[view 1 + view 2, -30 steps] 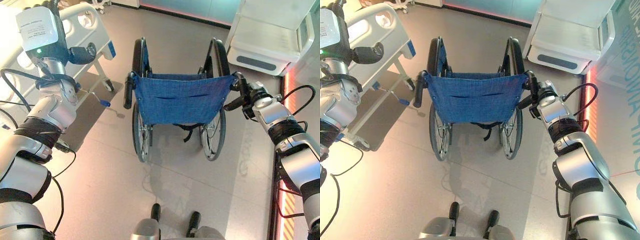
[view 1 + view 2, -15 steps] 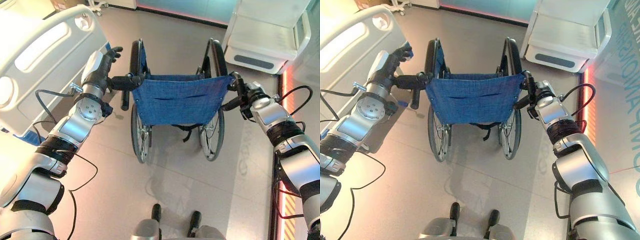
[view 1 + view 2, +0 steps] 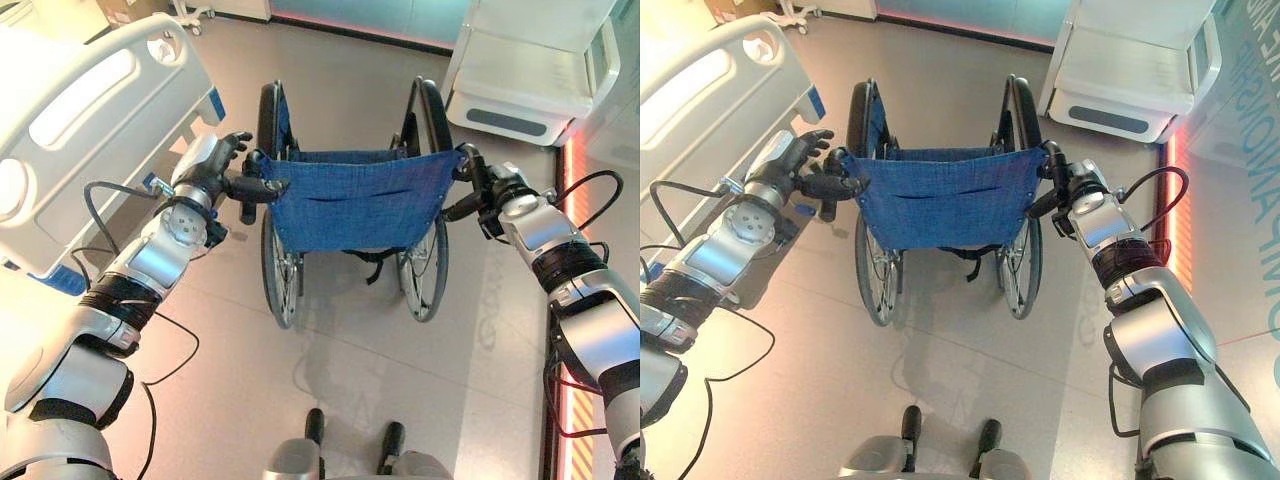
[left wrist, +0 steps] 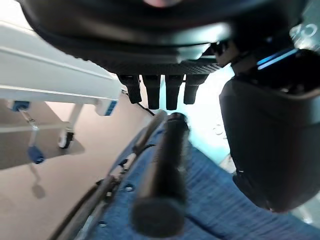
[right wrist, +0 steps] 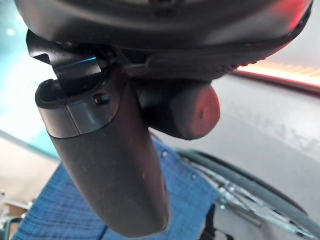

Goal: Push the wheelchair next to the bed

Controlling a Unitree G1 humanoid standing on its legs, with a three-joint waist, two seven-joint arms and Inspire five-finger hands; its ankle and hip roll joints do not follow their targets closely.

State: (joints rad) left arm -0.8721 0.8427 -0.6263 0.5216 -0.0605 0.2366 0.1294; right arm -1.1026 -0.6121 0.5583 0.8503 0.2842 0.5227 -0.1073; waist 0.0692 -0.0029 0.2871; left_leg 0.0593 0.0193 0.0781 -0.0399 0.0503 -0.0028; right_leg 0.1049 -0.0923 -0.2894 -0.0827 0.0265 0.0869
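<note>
Wheelchair (image 3: 355, 200), beside the bed (image 3: 80, 110), should roll easily yet steer heavily, so you push by both handles: right hand (image 3: 490, 190) grips one, left hand (image 3: 215, 170) hovers open-fingered.

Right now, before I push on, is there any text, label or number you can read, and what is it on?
On the teal panel at the right: large pale letters, cut off at the edge, unreadable.
On the floor beside the right wheel: faint lettering, too washed out to read.
On the wheelchair and the bed: no print visible.
</note>
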